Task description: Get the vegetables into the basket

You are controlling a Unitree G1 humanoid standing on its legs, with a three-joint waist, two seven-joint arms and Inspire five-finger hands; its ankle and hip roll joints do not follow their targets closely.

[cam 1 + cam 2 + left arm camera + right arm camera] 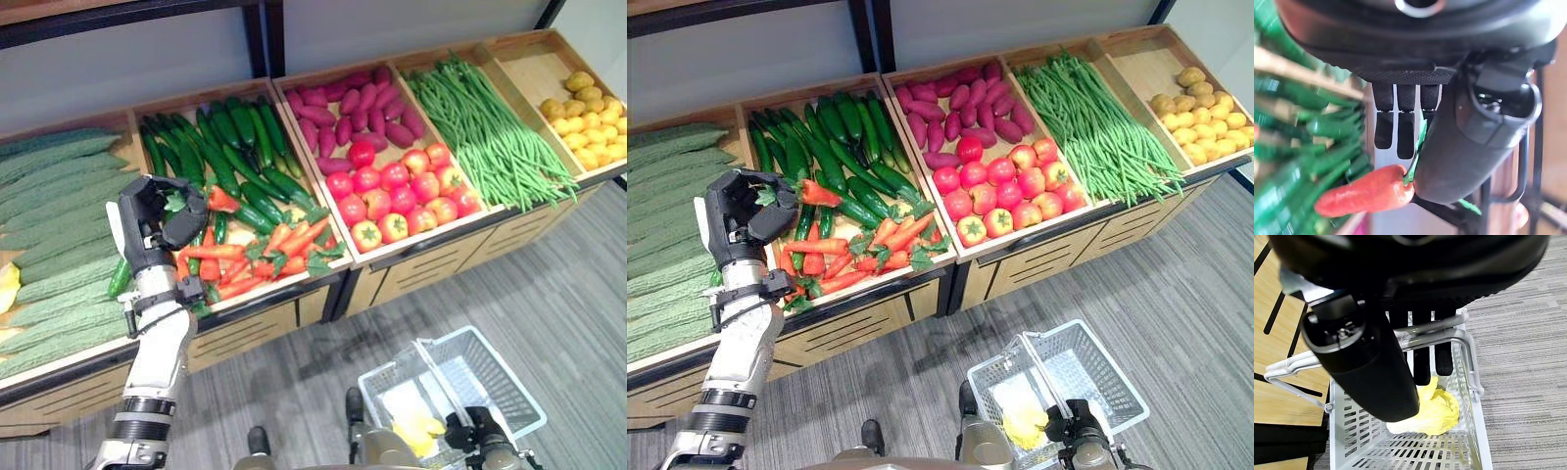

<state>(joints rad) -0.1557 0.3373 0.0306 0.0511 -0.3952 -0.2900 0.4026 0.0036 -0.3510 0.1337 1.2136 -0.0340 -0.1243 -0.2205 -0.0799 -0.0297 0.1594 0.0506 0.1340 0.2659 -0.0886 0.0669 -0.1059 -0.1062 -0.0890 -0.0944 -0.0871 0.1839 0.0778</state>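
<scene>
Nearest the camera, at the lower edge of the eye views, a light grey plastic basket [490,387] is seen above the grey carpeted floor [578,294], with its grey handles [1449,335] raised. These handles are gripped by the right hand [1371,367], whose fingers [1422,367] are curled round them in the right wrist view. A yellow leafy vegetable [1435,411] is seen lying on the bottom of the basket.

Farther back, a wooden display shelf [284,323] with slotted fronts is divided into sloping compartments. Above the front of the carrot compartment, the left hand [157,220] is raised on its silver-grey arm and is closed on a single carrot [221,200]. In the left wrist view the carrot's green top [1418,147] is pinched between thumb and fingers [1405,132], while the orange root sticks out free of the hand.

More carrots [265,255] are piled below it, with dark green cucumbers [230,147] behind them in the same compartment. Bitter gourds [49,235] are laid out at the robot's far left. To the right of the carrots, purple-red sweet potatoes [348,108] are stacked behind red tomatoes [407,191]; next come long green beans [485,127], and yellow potatoes [588,117] at the far right.
</scene>
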